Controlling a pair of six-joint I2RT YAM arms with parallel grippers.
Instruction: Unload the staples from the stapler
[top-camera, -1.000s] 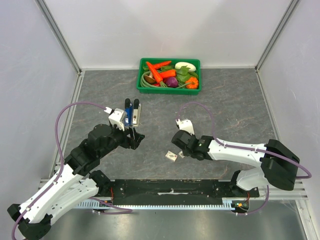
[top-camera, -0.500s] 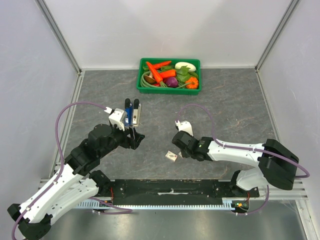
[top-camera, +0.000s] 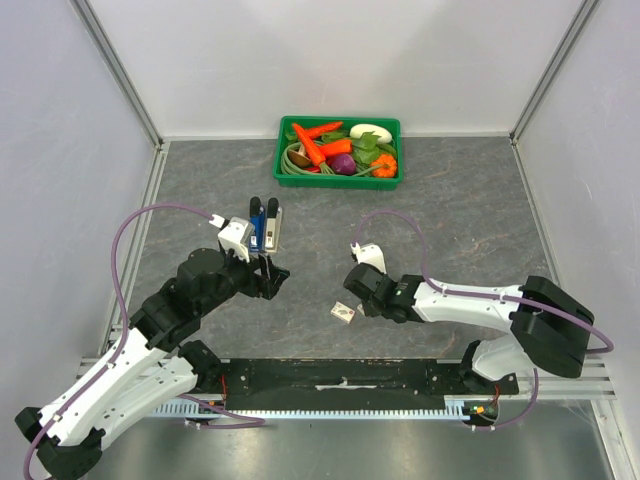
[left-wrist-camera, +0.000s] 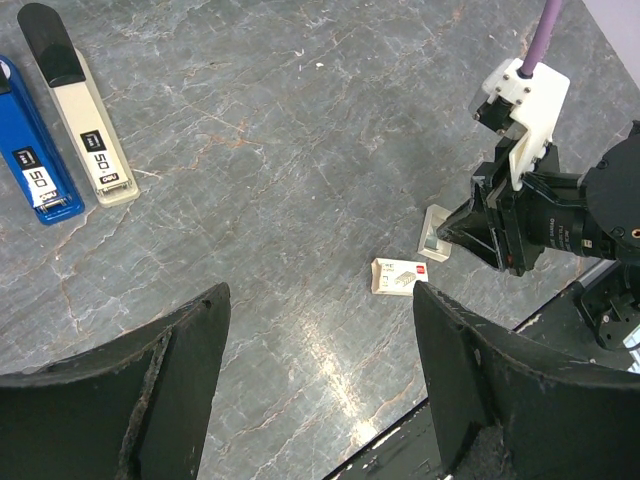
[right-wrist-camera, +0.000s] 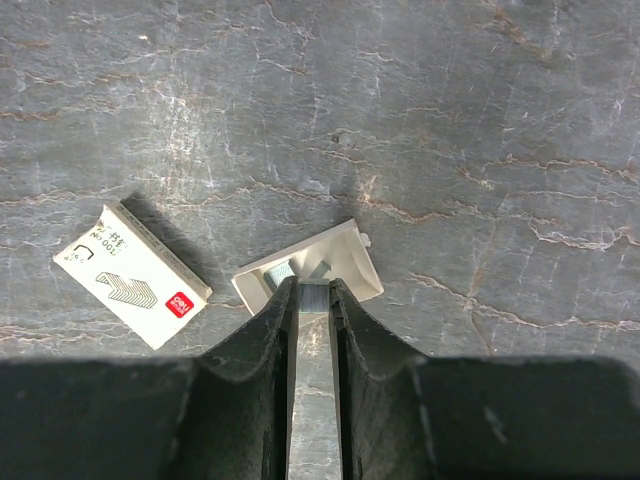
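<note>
The table (top-camera: 470, 210) held everything. The green tray (top-camera: 340, 120) of toy vegetables at its far edge had no part in my job.

What counted was the left arm. The left gripper (top-camera: 268, 275) hung just on the near side of the stapler (top-camera: 276, 228), its jaws spread wide with nothing between them. From above, the cream-white stapler lay flat and closed, almost straight ahead of that gripper. Its long axis ran away from the arm bases and its black end pointed to the far side. The blue stapler (top-camera: 257, 232) lay parallel and just beside it on the left, so the cream one was the right-hand of the pair.

In the left wrist view the stapler (left-wrist-camera: 85, 115) sat toward the upper left corner, slanting down to the right, well off the centre line between the open fingers (left-wrist-camera: 160, 380). I judged that the left gripper would have to shift toward that side and turn to square its jaws across the narrow body.

The right gripper (top-camera: 358, 303) was well apart from the stapler, low over the table near the front. The staple box (right-wrist-camera: 132, 277) lay on its side near it. Smaller again was the small tray (right-wrist-camera: 345, 262), and the right jaws were drawn nearly together on a pale grey block (right-wrist-camera: 312, 294) inside it. I took that block for staples, though I could not be sure. With the right arm occupied there, the left was plainly the nearer one for the stapler.
</note>
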